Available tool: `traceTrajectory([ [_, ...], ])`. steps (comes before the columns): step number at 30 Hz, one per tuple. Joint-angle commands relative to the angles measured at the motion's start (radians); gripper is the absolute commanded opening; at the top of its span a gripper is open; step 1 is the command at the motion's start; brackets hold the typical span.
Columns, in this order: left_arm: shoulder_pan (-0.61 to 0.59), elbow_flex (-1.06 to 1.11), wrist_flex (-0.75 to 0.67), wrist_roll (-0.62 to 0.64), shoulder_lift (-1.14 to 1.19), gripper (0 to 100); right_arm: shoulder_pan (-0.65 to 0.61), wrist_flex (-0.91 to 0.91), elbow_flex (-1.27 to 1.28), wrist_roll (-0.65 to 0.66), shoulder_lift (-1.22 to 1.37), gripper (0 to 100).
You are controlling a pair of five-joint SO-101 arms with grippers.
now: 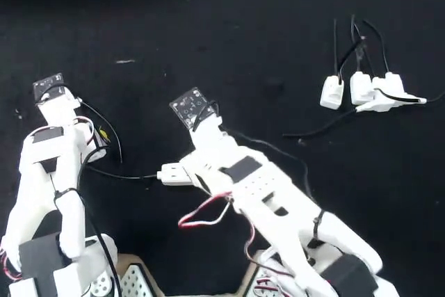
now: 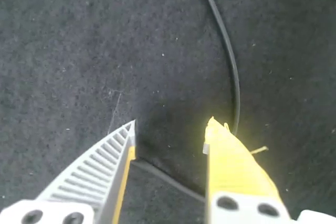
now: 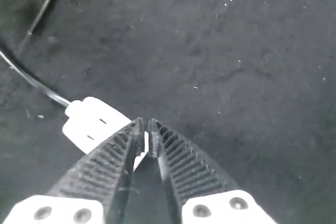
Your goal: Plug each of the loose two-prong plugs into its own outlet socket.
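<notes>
A white outlet socket (image 3: 90, 123) with two slots lies flat on the black mat, and its black cable (image 3: 32, 80) runs away from it. My right gripper (image 3: 146, 128) is shut just above a small white plug (image 3: 142, 153) that sits right against the socket's end. In the high view this socket (image 1: 172, 173) lies at the centre left, by the right gripper (image 1: 189, 172). My left gripper (image 2: 170, 129) hangs open over bare mat with nothing between its fingers. A black cable (image 2: 230, 72) curves past its yellow finger (image 2: 233, 166). The left gripper (image 1: 96, 145) stands at the mat's left.
A cluster of white plugs and sockets (image 1: 361, 90) with black cables lies at the far right. Another black cable (image 1: 316, 130) trails from there toward the middle. The black mat (image 1: 229, 39) is open at the back and centre.
</notes>
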Motion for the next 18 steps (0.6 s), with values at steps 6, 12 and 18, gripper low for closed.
traceTrajectory([
  [6, 0.010, -0.013, -0.014, 0.037, 0.040, 21, 0.058, 0.336, -0.338, -0.009, 0.246, 1.1],
  [12, 0.008, -0.025, -0.044, 0.037, 0.077, 21, 0.057, 0.456, -0.507, 0.023, 0.479, 1.1],
  [18, 0.007, -0.027, -0.048, 0.038, 0.077, 21, -0.064, 0.451, -0.535, 0.032, 0.559, 1.1],
])
